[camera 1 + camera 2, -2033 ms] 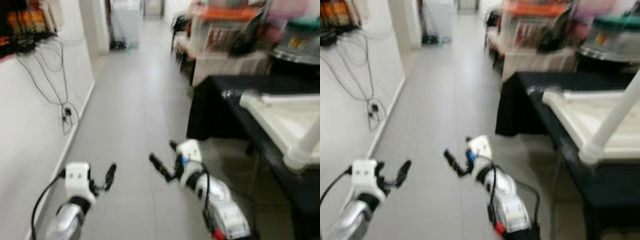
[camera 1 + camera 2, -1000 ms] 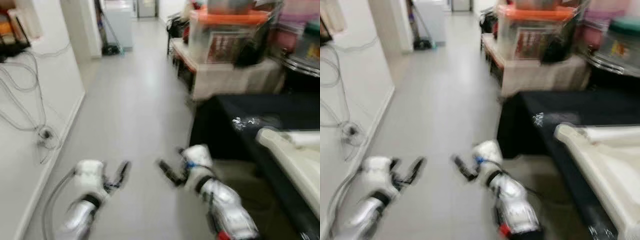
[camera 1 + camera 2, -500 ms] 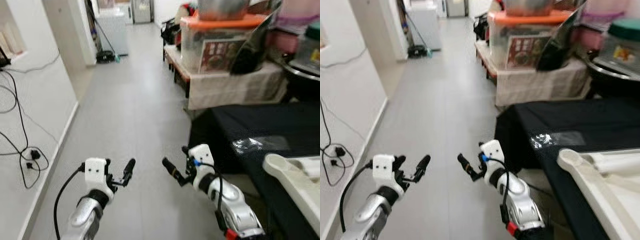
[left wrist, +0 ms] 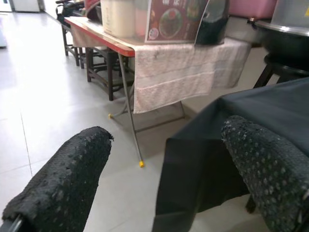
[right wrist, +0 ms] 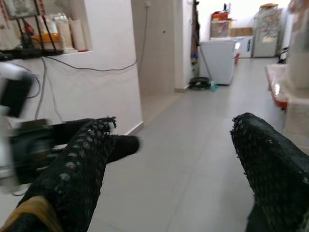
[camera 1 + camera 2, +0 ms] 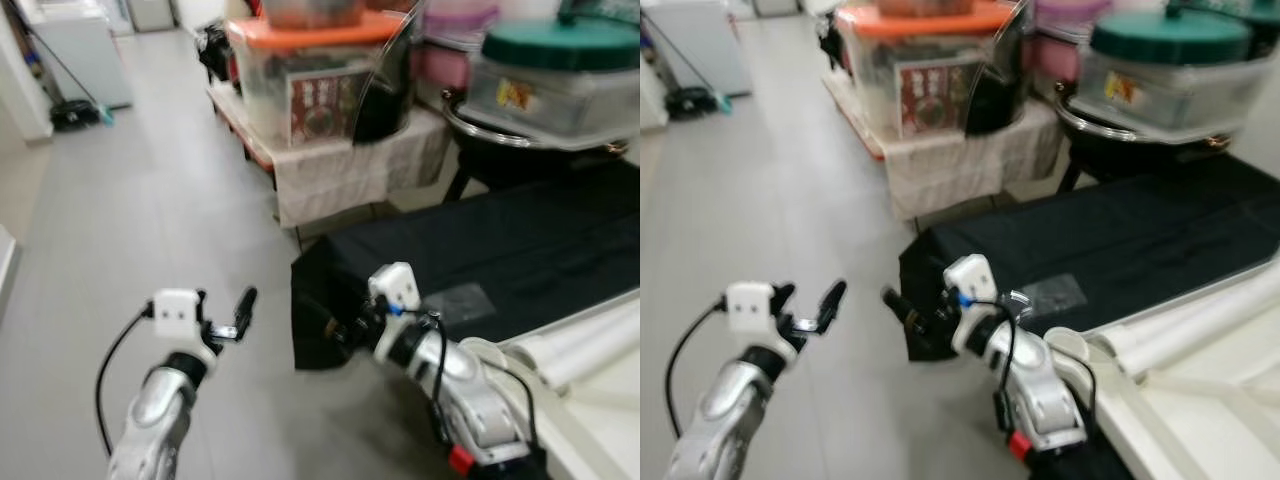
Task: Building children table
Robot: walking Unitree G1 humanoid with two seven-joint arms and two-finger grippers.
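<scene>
Both arms raised forward over the floor [image 6: 120,210]. Left gripper [image 6: 238,312] and right gripper [image 6: 902,308] empty, jaws released. White table parts [image 6: 1180,340] lying at the black worktop's [image 6: 1120,240] near right edge. Camera turned right since earlier; worktop now nearer centre.

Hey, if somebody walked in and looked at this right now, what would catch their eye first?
Probably the white table parts lying on the black-draped table at the robot's right. Next, both grippers held out empty over the grey floor, jaws apart: the left gripper and the right gripper. Behind stands an orange-lidded bin.
</scene>
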